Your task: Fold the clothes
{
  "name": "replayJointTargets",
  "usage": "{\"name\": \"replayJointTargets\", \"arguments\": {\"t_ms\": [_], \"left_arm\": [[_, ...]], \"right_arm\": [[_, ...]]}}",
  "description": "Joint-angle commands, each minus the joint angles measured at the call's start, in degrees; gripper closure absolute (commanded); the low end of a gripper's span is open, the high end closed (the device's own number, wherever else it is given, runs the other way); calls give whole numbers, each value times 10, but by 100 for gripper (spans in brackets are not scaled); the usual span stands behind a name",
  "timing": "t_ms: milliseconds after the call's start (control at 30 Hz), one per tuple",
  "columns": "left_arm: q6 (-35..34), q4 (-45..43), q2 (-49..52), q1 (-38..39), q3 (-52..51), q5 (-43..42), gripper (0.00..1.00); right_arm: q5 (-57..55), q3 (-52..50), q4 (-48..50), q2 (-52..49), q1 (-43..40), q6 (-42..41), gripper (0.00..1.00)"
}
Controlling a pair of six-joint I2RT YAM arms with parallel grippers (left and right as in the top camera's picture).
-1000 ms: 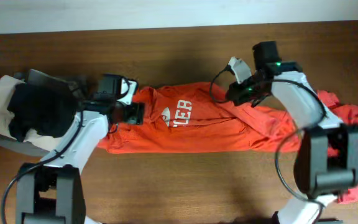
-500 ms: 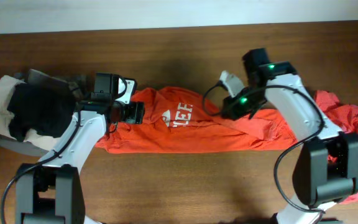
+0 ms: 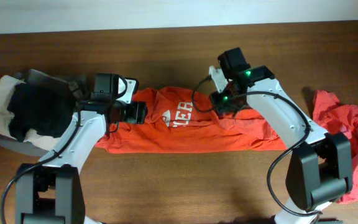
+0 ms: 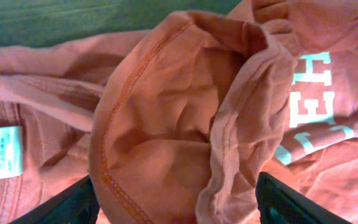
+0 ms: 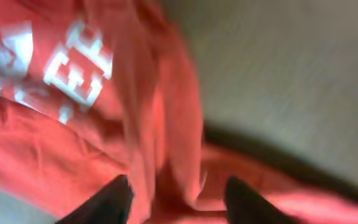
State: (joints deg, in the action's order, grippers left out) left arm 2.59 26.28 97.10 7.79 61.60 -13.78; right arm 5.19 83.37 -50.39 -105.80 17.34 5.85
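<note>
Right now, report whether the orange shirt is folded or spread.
Folded: the orange shirt lies doubled into a narrow, layered band.

The T-shirt (image 3: 185,127) lay lengthwise across the middle of the table (image 3: 179,56). A second garment (image 3: 347,127) lay at the table's right edge, apart from the T-shirt. A pile of cloth (image 3: 33,112) lay at the left edge. The left gripper (image 3: 135,113) sat at the T-shirt's left end. The right gripper (image 3: 219,106) hovered above the T-shirt, just right of the lettering (image 3: 180,113).
</note>
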Motion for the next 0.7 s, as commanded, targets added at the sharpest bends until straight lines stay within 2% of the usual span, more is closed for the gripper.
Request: {"name": "replayJointTargets", "arguments": {"t_ms": [0, 100, 233, 400, 467, 600, 633, 667], "left_arm": [[3, -3, 6, -2, 2, -21, 21], [3, -3, 6, -2, 2, -25, 21], [3, -10, 7, -2, 2, -69, 20], [3, -13, 23, 0, 2, -69, 21], [3, -16, 35, 0, 2, -68, 27], [3, -17, 56, 1, 2, -70, 94], [3, -16, 55, -2, 3, -69, 99], [2, -12, 49, -6, 7, -68, 99]], "right_arm": [[10, 1, 26, 3, 2, 21, 43], [55, 1, 31, -1, 3, 34, 43], [65, 1, 30, -16, 3, 38, 43], [90, 1, 30, -30, 3, 51, 44], [105, 1, 30, -32, 3, 60, 44], [107, 1, 28, -32, 3, 59, 52], [107, 1, 26, -32, 3, 59, 55], [107, 1, 24, -32, 3, 59, 57]]}}
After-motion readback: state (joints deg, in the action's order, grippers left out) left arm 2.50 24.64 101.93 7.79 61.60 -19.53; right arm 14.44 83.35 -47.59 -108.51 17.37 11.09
